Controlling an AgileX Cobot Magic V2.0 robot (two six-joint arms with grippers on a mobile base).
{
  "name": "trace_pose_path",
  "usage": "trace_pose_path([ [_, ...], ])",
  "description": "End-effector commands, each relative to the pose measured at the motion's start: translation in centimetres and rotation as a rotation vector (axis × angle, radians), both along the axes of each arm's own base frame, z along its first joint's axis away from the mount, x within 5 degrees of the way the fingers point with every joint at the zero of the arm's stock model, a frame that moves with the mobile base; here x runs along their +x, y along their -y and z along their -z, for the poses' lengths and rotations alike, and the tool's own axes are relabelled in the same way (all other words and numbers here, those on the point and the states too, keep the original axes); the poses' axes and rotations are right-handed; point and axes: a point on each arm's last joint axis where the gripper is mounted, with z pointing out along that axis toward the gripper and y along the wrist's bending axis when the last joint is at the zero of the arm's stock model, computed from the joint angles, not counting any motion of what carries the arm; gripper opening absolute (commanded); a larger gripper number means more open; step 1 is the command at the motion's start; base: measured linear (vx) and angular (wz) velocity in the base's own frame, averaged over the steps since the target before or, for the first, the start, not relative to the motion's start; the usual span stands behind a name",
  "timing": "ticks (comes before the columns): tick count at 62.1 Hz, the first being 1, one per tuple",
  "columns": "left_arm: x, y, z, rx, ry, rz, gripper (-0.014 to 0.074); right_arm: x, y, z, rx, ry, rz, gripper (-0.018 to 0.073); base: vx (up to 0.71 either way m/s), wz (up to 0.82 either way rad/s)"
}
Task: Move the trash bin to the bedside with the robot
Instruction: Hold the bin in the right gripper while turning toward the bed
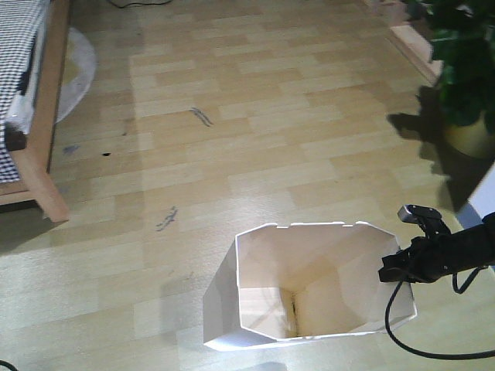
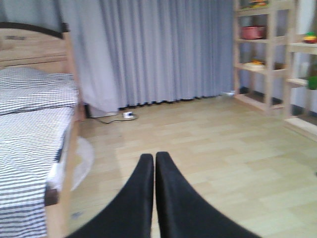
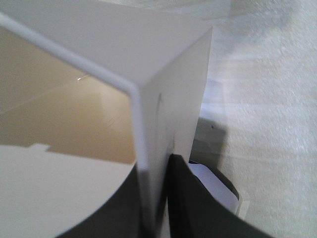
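Observation:
The white trash bin (image 1: 309, 282) is held up off the wooden floor at the bottom centre, mouth up, cream inside. My right gripper (image 1: 393, 269) is shut on the bin's right rim wall; in the right wrist view the thin white wall (image 3: 163, 114) runs between the two black fingers (image 3: 193, 198). The bed (image 1: 31, 116), light wooden frame with checked bedding, is at the far left, well apart from the bin. In the left wrist view the bed (image 2: 34, 124) is at the left. My left gripper (image 2: 154, 157) is shut and empty, above bare floor.
A potted green plant (image 1: 464, 69) stands at the right. A round translucent mat (image 1: 73, 69) lies beside the bed. Grey curtains (image 2: 158, 49) and wooden shelves (image 2: 267, 54) line the far wall. A black cable (image 1: 402, 332) trails under my right arm.

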Motion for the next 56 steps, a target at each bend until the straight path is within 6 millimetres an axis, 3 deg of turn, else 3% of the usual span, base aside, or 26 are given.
trace_pose_path([
  [1, -0.01, 0.05, -0.31, -0.023, 0.068, 0.009, -0.0006, 1.01, -1.23, -3.42, 0.213, 0.074, -0.003, -0.0004, 0.2, 0.48],
  [22, -0.01, 0.05, -0.31, -0.023, 0.068, 0.009, -0.0006, 1.01, -1.23, -3.42, 0.213, 0.074, -0.003, -0.0004, 0.24, 0.31],
  [56, -0.01, 0.05, -0.31, -0.023, 0.068, 0.009, -0.0006, 1.01, -1.23, -3.42, 0.213, 0.074, -0.003, -0.0004, 0.32, 0.02],
])
